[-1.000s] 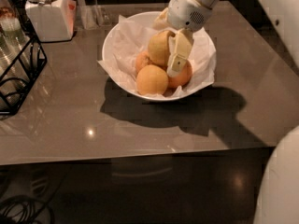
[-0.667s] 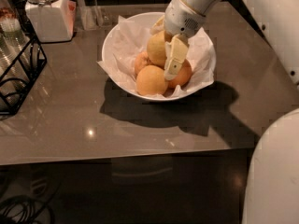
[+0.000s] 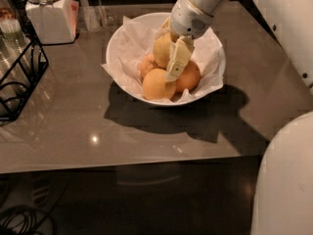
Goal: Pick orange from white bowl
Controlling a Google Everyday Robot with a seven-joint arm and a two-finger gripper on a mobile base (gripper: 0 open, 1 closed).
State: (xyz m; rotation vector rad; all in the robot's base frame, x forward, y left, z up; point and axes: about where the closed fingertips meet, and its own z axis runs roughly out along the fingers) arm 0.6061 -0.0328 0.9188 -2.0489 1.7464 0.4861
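Gripping so far: the gripper [image 3: 170,58] is down in the white bowl [image 3: 110,43], closing around the orange [image 3: 160,50].
Fingers [image 3: 179,58]: the near one lies at the orange's right side. The other only peeks out at the upper left behind the fruit. To me it looks to be still closing on the orange, but the far finger is mostly hidden, so take that with a pinch of salt.
What changed: a second ago the near finger hung just right of the orange with a sliver of gap. Now it overlaps the fruit's edge, so it's nudged in and is closing. The arm also leans in a touch more from the upper right.
Orange: pretty much where it was, sitting on top of the pile in the middle of the bowl. It hasn't lifted off yet as far as I can see.
Smaller fruits: three of them, front [image 3: 157,84], right [image 3: 189,76] and left [image 3: 146,65], all tucked under or beside the orange and none have budged.
Paper lining [image 3: 129,48]: still crinkled up around the sides, nothing snagged from what shows.
Other stuff: the white jar [image 3: 46,13] and the black wire rack [image 3: 22,72] are well off to the left, out of the way.
What it means: I'd call the grasp not made yet, and closing up and the lift are what's left. If the grip is off-centre, the orange could roll back onto the others.
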